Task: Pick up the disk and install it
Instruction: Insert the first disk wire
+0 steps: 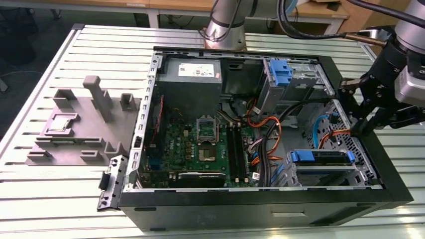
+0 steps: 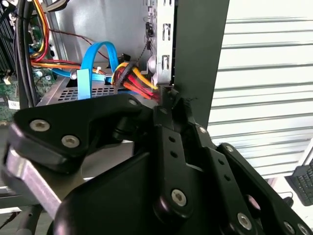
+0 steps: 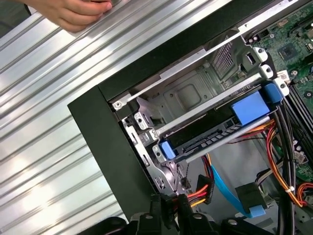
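While holding red-orange cables, gripper (image 1: 367,130) hovers beside seated disk (image 1: 321,157).

Open computer case on the slatted table, arm over its 3 o'clock edge

We see the black computer case (image 1: 265,204) lying open on the table (image 1: 59,199), its green motherboard (image 1: 196,147) exposed. At 3 o'clock the hand (image 1: 369,117) hangs over the case wall, its fingers pointing down. The disk (image 1: 321,157) sits in the drive bay at 5 o'clock. A grey fixture (image 1: 79,124) rests at 9 o'clock.
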{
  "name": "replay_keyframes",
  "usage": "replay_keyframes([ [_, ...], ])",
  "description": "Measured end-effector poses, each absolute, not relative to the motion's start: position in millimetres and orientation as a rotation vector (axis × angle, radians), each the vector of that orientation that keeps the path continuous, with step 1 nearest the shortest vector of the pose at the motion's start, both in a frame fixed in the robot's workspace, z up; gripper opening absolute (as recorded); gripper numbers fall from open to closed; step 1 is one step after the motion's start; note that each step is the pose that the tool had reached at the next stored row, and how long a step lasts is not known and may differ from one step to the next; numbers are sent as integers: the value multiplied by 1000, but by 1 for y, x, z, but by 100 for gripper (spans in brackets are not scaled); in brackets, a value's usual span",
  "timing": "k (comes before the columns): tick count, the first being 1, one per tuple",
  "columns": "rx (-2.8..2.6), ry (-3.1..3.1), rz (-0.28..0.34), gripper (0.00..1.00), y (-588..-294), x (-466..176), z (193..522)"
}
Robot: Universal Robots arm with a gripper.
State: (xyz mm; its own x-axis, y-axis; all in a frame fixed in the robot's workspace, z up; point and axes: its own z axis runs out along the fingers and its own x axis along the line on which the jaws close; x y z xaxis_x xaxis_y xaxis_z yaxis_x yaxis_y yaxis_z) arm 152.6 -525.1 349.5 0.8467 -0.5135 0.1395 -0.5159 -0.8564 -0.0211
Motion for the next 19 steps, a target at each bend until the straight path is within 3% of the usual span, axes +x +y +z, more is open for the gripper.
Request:
replay_keyframes([
  [3,3004,-828,221,19,-525,153,350],
  [19,3004,-816,223,19,-525,152,352],
])
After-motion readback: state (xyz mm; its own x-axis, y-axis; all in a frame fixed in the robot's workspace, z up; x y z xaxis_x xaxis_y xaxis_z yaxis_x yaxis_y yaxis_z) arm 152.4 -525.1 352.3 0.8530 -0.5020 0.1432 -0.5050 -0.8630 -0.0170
